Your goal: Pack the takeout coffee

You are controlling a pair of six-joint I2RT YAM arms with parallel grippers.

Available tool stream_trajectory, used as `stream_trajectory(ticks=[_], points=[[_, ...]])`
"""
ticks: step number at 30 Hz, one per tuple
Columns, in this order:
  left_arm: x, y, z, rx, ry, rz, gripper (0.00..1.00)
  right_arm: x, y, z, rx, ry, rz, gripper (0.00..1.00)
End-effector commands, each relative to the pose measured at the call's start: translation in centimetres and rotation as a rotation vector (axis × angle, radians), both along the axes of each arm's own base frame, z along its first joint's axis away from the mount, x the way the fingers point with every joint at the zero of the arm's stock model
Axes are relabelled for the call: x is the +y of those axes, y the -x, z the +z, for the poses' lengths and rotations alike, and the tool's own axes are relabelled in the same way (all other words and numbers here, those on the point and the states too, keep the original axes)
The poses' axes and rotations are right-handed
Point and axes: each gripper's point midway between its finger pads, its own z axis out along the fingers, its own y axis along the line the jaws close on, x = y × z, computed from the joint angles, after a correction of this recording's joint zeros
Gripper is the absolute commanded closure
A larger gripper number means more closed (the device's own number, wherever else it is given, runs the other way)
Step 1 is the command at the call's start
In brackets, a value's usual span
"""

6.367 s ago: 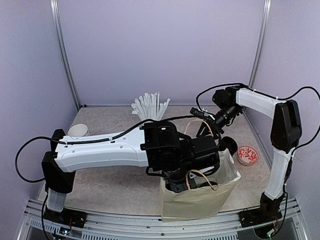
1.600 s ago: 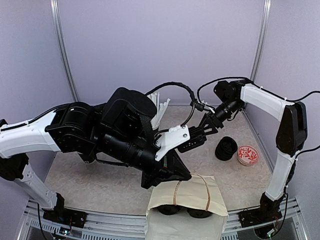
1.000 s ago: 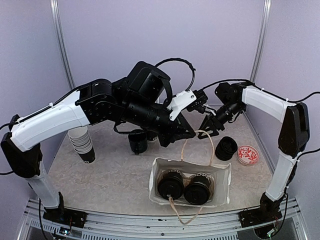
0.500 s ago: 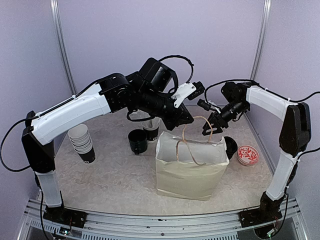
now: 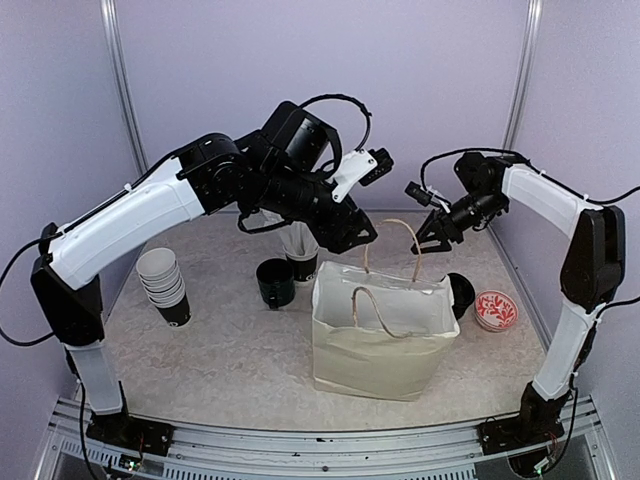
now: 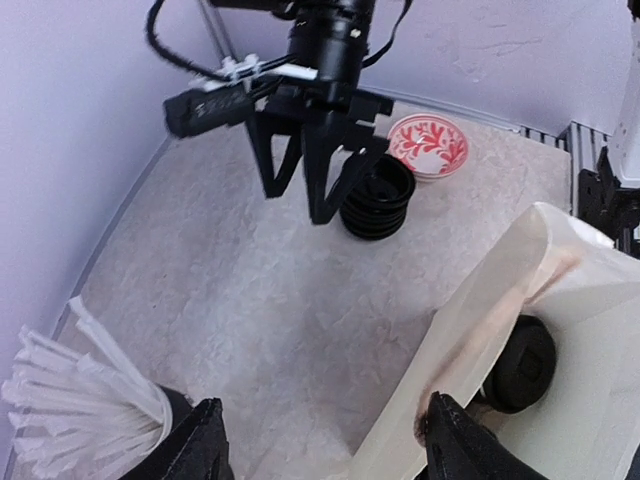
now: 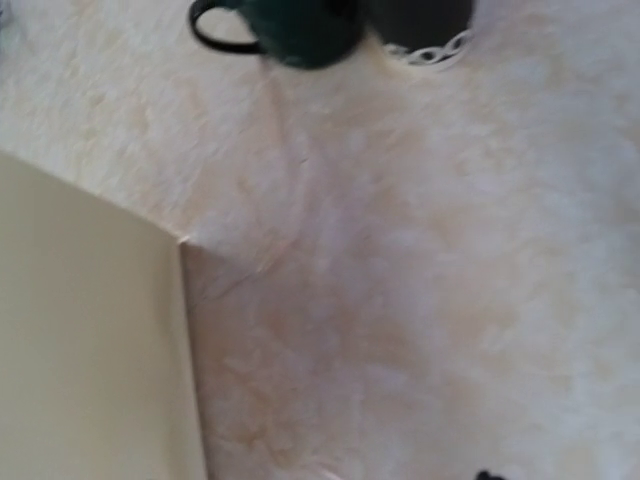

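Top view: the bag point(image 5: 378, 340) now stands upright on the surface, near the front edge and right of centre. A second ago it lay tipped, mouth up to the camera, with two lidded cups inside. The left claw point(image 5: 356, 236) has let go and hangs over the bag's rear-left rim. The right claw point(image 5: 424, 240) is by the raised handle point(image 5: 400, 228). Judgement: coffee packed, little left to do.

Left wrist: the left fingers point(image 6: 208, 445) are spread wide with nothing between them. One cup point(image 6: 522, 362) sits in the bag. The right claw's jaws are apart and empty.

Right wrist: blurred. Only a bag corner, the mug and the base of the straw cup show.
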Motion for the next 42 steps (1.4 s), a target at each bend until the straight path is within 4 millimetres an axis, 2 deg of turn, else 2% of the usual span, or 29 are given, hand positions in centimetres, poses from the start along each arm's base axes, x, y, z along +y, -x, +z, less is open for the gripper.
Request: stream_trajectory(ticks=[1, 5, 6, 7, 9, 11, 14, 17, 20, 26, 31, 34, 42], points=[[5.5, -4.5, 4.3, -0.107, 0.087, 0.248, 0.33, -1.5, -1.9, 2.3, -0.075, -0.016, -0.069, 0.34], [10.2, -10.7, 3.9, -0.086, 0.147, 0.528, 0.39, -4.0, -3.3, 4.4, -0.147, -0.023, -0.165, 0.31], [10.8, -11.9, 3.1, -0.061, 0.16, 0.567, 0.41, -4.7, -3.7, 4.9, -0.169, -0.029, -0.194, 0.09], [11.3, -12.9, 2.7, -0.045, 0.178, 0.598, 0.43, -5.5, -3.9, 5.6, -0.193, -0.033, -0.228, 0.02], [12.2, -14.8, 1.6, -0.015, 0.211, 0.657, 0.46, -6.9, -4.5, 6.0, -0.246, -0.023, -0.299, 0.01], [12.2, -16.5, 0.6, 0.036, 0.252, 0.673, 0.47, -8.0, -4.8, 5.7, -0.268, -0.01, -0.354, 0.01], [11.8, -18.6, -1.1, 0.069, 0.273, 0.71, 0.46, -9.8, -4.9, 4.5, -0.238, -0.009, -0.411, 0.01], [12.2, -20.3, -3.1, 0.082, 0.256, 0.773, 0.47, -12.9, -5.7, 3.4, -0.163, -0.076, -0.512, 0.01], [12.8, -21.3, -5.4, 0.119, 0.233, 0.826, 0.49, -14.4, -5.8, 3.1, -0.158, -0.113, -0.535, 0.01], [13.3, -21.7, -8.3, 0.166, 0.209, 0.868, 0.5, -14.0, -4.9, 4.1, -0.207, -0.156, -0.503, 0.03], [13.2, -22.0, -9.6, 0.179, 0.188, 0.875, 0.52, -13.8, -4.7, 4.0, -0.198, -0.162, -0.496, 0.05], [12.9, -22.1, -10.2, 0.198, 0.181, 0.864, 0.56, -13.7, -4.7, 3.9, -0.192, -0.167, -0.49, 0.06], [12.4, -21.6, -11.1, 0.237, 0.163, 0.839, 0.64, -13.6, -4.5, 3.8, -0.19, -0.169, -0.481, 0.07]])
